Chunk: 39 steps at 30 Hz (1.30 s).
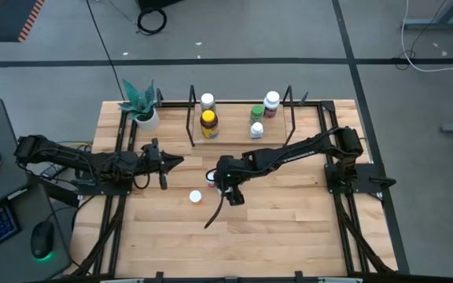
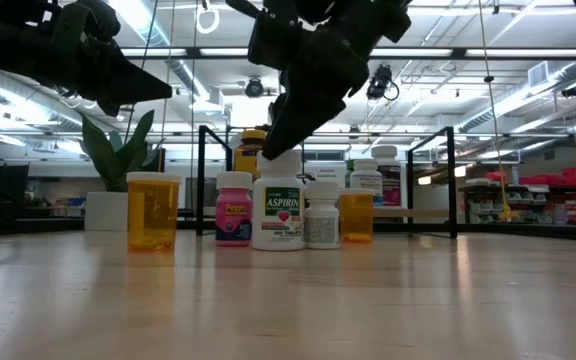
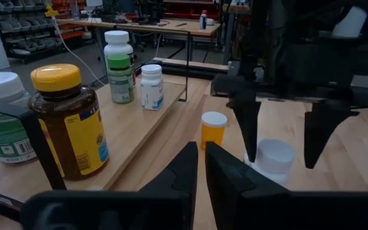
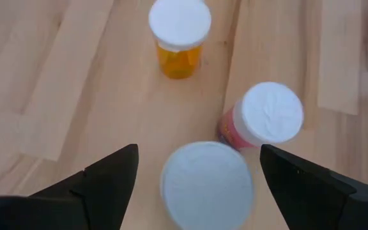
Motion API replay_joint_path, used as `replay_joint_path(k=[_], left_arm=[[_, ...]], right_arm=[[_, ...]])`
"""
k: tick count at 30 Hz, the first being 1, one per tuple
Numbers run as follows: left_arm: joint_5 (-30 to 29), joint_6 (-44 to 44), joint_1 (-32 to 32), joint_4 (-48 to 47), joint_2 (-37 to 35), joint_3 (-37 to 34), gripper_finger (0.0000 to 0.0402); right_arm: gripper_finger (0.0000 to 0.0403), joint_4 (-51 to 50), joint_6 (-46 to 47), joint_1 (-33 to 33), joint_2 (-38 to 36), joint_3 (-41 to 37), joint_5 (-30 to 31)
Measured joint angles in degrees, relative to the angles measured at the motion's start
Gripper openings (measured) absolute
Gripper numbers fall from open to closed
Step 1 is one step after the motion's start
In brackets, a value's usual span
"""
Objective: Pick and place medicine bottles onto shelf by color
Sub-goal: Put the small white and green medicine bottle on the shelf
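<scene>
1. Right gripper [image 4: 197,169] hangs over the mid-table cluster, jaws spread wide, one finger on each side of a white-capped bottle [image 4: 206,184] directly below; nothing gripped, fingers clear of the cap
2. In the low view that bottle reads as the aspirin bottle [image 2: 277,213], with the right gripper [image 2: 286,128] just above its cap
3. Just beside it stands a pink bottle [image 4: 260,120] with white cap; an orange bottle [image 4: 179,38] with white cap stands a little apart
4. Low view also shows a small white bottle [image 2: 321,215] touching the aspirin bottle, and a further orange bottle [image 2: 154,210] off to one side
5. Left gripper [image 1: 176,163] is raised over the table's left half, fingers pressed nearly together, empty
6. Shelf [image 1: 234,135] at the table's far edge carries an amber bottle with yellow lid [image 1: 208,123], a white-capped bottle [image 1: 207,101] behind it, a green-capped bottle [image 1: 256,113], and two more white-capped ones nearby
7. Potted plant [image 1: 142,104] sits left of the shelf
</scene>
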Motion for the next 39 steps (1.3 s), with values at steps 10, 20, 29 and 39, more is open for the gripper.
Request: replay_joint_path(k=[10,20,29,39], left_arm=[[-0.01,0.04,0.01,-0.12,0.0,0.0,0.0028],[0.0,0.02,0.0,-0.14,0.0,0.0,0.004],[-0.02,0.02,0.0,-0.16,0.0,0.0,0.0031],[0.0,0.0,0.0,-0.14,0.0,0.0,0.004]], right_arm=[[0.0271,-2.47,-0.37,-0.02,-0.08,0.0,1.24],[0.0219,-3.09,0.29,-0.72,-0.76,0.0,1.02],[0.023,-4.77,1.14,-2.82,-4.99,0.0,-0.91],[0.0225,-8.47,1.12,-5.0,-13.39,0.0,-0.93]])
